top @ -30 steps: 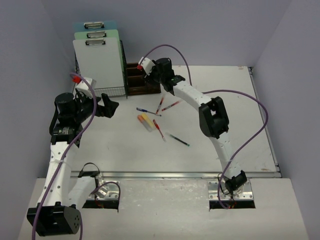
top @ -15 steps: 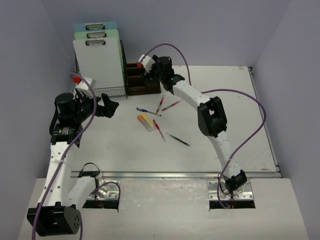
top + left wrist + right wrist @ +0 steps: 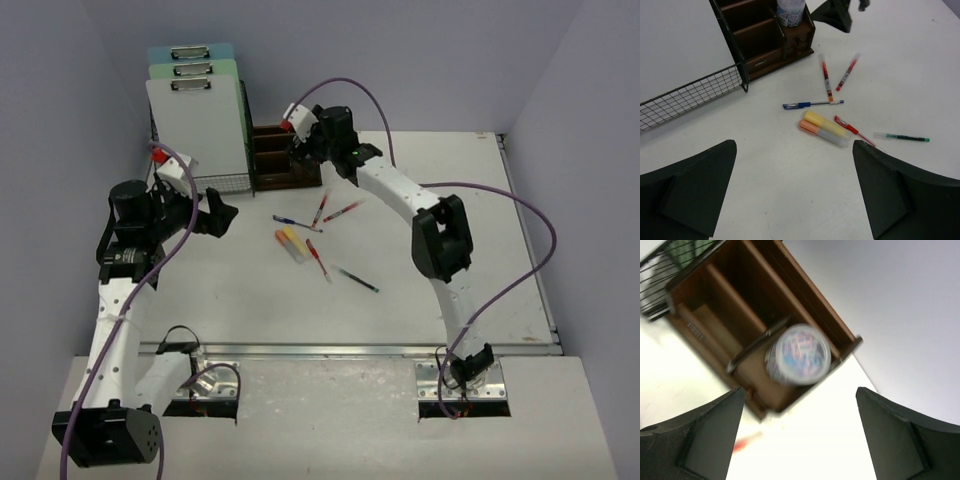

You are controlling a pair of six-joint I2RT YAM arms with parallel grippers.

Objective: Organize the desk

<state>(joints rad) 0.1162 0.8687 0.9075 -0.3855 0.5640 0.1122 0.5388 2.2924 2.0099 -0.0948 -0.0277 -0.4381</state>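
Metal rail (image 3: 350,350): runs along the near edge of the counter, just ahead of the two arm bases

Large flat white matte counter (image 3: 480,270): fills the middle of the top view, from the rail back to the pale lavender-grey walls (image 3: 60,100); it carries every item below

Loose writing tools, mid-counter, near to far:
- dark pen with green ends (image 3: 902,136), lying alone
- red pen (image 3: 852,130), tip close to the highlighters
- orange highlighter (image 3: 820,134) and yellow highlighter (image 3: 825,125), side by side and touching
- blue pen (image 3: 812,104), just beyond the highlighters
- two red-and-clear pens (image 3: 826,77) (image 3: 847,71), angled apart, nearest the organiser

Left pincer (image 3: 224,214): hangs over the left part of the counter, fingers spread wide, nothing between them; its camera looks down on the pen cluster

Black wire-mesh rack (image 3: 690,97): far left corner, holding three upright clipboards, white (image 3: 195,120) in front, green (image 3: 215,68) behind it, blue (image 3: 195,48) at the back

Dark-brown wooden organiser tray (image 3: 275,160): stands against the right side of the rack, divided into stepped compartments

Clear plastic jar with coloured contents (image 3: 799,354): stands in the organiser's right-hand compartment; the wrist view is blurred, so the contents cannot be told

Right pincer (image 3: 303,150): above the organiser at the far side, fingers spread wide on either side of the jar in its view, apart from it and pinching nothing
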